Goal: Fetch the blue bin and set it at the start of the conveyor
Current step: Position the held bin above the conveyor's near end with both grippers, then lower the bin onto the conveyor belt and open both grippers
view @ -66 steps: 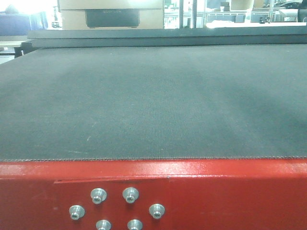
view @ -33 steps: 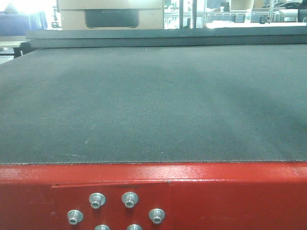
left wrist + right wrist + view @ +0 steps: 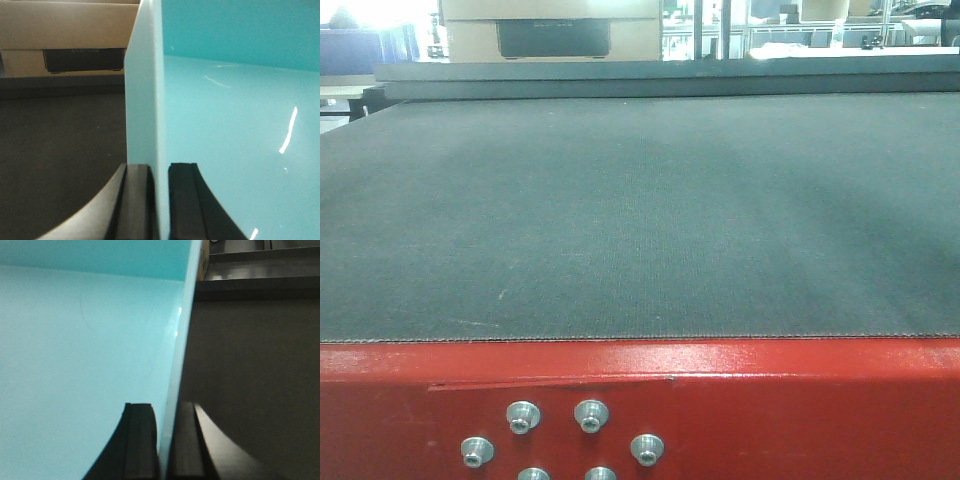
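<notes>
The blue bin [image 3: 240, 125] is a pale aqua tub that fills most of both wrist views; it is out of the front view. My left gripper [image 3: 160, 172] is shut on the bin's left wall, one black finger [image 3: 137, 200] outside and one inside. My right gripper [image 3: 167, 410] is shut on the bin's [image 3: 75, 340] right wall in the same way. Dark belt [image 3: 60, 140] shows under the bin on both sides. In the front view the conveyor start [image 3: 640, 200] is a wide dark grey belt ending at a red frame [image 3: 770, 400] with silver bolts [image 3: 555, 440].
A raised dark ledge [image 3: 670, 75] crosses the belt's far end. Behind it stands a cardboard box with a dark panel [image 3: 550, 30], also in the left wrist view as the cardboard box [image 3: 65, 25]. Shelving and bright windows lie further back.
The red frame and bolts sit slightly lower in the front view than a second ago, so the view has shifted a little. Almost nothing moved in the last half second.
</notes>
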`<state>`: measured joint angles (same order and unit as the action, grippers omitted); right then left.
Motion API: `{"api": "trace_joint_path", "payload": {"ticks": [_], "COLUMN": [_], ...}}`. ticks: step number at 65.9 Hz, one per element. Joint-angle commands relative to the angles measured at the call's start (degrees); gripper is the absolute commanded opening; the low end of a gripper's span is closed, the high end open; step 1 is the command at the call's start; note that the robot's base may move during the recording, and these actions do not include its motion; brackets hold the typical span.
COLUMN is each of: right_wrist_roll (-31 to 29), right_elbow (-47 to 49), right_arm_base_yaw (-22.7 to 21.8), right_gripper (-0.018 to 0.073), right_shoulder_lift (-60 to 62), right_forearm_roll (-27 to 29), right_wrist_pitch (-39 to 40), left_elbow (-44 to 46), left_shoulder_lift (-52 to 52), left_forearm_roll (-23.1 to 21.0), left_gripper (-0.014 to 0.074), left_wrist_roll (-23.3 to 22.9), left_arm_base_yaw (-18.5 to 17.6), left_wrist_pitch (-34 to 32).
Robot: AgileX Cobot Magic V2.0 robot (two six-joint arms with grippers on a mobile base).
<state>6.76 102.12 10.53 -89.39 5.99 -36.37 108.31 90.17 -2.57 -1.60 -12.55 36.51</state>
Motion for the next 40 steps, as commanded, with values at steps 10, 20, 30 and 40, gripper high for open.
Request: {"api": "trace_joint_path", "payload": {"ticks": [10, 20, 30, 40], "right_wrist_roll": [-1.21, -1.21, -1.21, -1.21], "right_elbow": [0.13, 0.13, 0.13, -1.69], "right_arm_base_yaw": [-0.57, -0.57, -0.57, -0.57], "right_gripper": [-0.0152, -0.0152, -0.0152, -0.0152], "right_shoulder_lift": [0.33, 0.33, 1.34, 0.87], "right_forearm_roll": [-1.86, -1.44, -1.44, -2.5], "right_wrist_pitch": [3.0, 3.98, -4.72, -14.78], "left_elbow": [0.85, 0.85, 0.85, -2.54], "left_shoulder_lift": [-1.23, -1.23, -1.23, -0.87], "left_forearm_roll": [-1.54, -1.54, -2.02, -2.01], "left_gripper": [-0.0111, -0.0111, -0.0111, -0.0111], "left_wrist_roll": [-0.51, -0.51, -0.51, -0.51], "left_arm_base_yaw": [0.22, 0.22, 0.22, 0.22], "left_wrist_pitch": [-3.04, -2.6, 6.95, 15.76]}}
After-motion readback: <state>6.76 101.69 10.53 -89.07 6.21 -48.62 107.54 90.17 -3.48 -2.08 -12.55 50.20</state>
